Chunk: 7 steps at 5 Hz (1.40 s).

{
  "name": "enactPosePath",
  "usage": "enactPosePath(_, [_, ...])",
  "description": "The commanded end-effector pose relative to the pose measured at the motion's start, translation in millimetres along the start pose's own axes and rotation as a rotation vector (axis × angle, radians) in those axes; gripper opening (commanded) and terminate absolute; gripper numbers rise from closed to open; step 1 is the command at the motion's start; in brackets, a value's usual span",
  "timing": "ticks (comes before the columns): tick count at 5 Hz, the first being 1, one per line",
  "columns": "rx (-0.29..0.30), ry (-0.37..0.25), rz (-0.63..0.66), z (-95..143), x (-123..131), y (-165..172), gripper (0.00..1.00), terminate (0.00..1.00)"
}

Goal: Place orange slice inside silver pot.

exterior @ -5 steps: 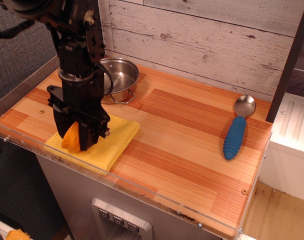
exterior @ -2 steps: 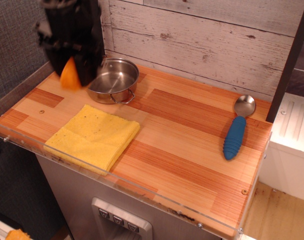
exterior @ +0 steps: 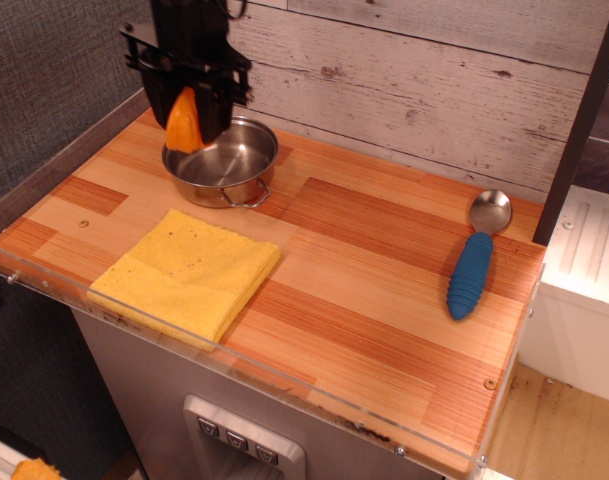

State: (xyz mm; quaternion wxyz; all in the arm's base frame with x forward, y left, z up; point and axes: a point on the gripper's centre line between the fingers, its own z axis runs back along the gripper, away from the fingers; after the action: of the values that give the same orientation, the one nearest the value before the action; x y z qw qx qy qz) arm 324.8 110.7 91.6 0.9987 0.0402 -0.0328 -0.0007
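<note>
Transport step: gripper (exterior: 187,112) clamps the orange (exterior: 183,124) above the pot (exterior: 222,162) rim — next, centre, lower, release.

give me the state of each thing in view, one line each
gripper: shut on the orange slice, raised above the pot's left rim
orange slice: held on edge, off the counter, not yet in the pot
silver pot: upright, empty
yellow cloth: folded flat, nothing on it
spoon: lying flat, bowl facing up

Silver pot (exterior: 222,165) glossy steel; yellow cloth (exterior: 189,272) matt, soft; counter (exterior: 384,290) smooth wood; spoon (exterior: 477,257) ribbed blue handle.
</note>
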Motion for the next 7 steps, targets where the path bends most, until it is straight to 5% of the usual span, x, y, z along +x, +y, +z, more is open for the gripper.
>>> enactPosePath(1, [0.021,0.025,0.014,-21,15,11,0.0,0.0])
enactPosePath(2, [0.021,0.028,0.022,-37,21,9,0.0,0.0])
enactPosePath(3, [0.013,0.03,0.032,-39,21,9,1.0,0.0])
enactPosePath(5, [0.012,-0.026,0.033,-19,18,8,1.0,0.0])
enactPosePath(6, [-0.008,-0.12,0.034,28,3,7,1.0,0.0])
enactPosePath(7, [-0.015,-0.128,0.034,46,-20,4,1.0,0.0])
